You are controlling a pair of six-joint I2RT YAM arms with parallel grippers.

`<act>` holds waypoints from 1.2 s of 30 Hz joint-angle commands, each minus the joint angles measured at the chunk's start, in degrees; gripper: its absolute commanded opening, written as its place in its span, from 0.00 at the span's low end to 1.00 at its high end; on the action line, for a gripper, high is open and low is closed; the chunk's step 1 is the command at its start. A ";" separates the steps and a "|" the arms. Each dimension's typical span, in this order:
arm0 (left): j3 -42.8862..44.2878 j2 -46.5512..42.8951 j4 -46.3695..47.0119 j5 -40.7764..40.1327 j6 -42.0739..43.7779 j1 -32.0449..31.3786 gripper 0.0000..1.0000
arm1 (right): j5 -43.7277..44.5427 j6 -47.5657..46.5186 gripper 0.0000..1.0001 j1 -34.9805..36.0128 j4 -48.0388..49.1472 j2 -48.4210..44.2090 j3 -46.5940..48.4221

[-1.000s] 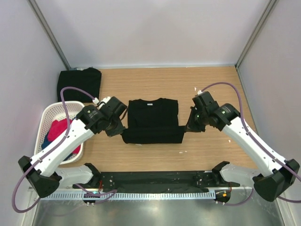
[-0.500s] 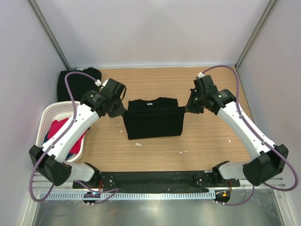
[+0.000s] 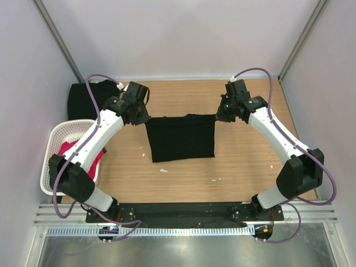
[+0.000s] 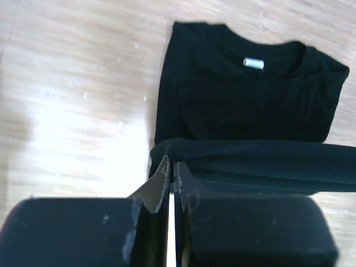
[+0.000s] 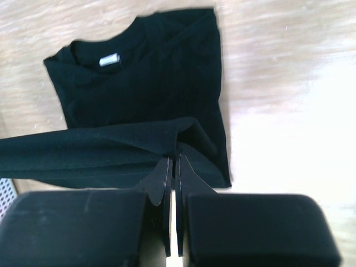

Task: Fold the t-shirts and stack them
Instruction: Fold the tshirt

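Observation:
A black t-shirt lies mid-table, partly folded. My left gripper is shut on its lifted bottom hem at the left corner, and my right gripper is shut on the right corner. The hem hangs stretched between them above the shirt's collar end. In the left wrist view the gripper pinches the hem, with the collar and label beyond. The right wrist view shows the same grip on the t-shirt. A second black t-shirt lies folded at the back left.
A white mesh basket with red-pink and blue garments stands at the left edge, beside the left arm. Small white specks lie on the wood in front of the shirt. Grey walls close the table at back and sides.
Both grippers have carried the shirt's front hem away from the arm bases toward the collar, and both arms have stretched farther out. The fold now covers most of the shirt.

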 commanded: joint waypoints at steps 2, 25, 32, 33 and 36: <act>3.22 3.01 5.50 -2.55 5.30 2.68 0.00 | 3.55 -3.79 0.01 -2.65 4.64 4.15 3.72; 36.59 38.96 10.45 2.11 11.89 9.80 0.72 | 1.09 -8.10 0.75 -6.87 8.16 41.07 38.77; 42.19 34.67 6.29 10.61 6.90 9.63 0.79 | -9.37 -7.05 0.76 -6.78 10.35 33.79 36.55; 39.11 33.09 8.04 12.11 6.10 8.85 0.77 | -10.42 -5.74 0.63 -6.69 13.58 32.12 33.63; 25.66 26.76 16.66 13.54 2.41 6.74 0.63 | -13.41 -4.07 0.39 -6.08 21.14 27.28 21.59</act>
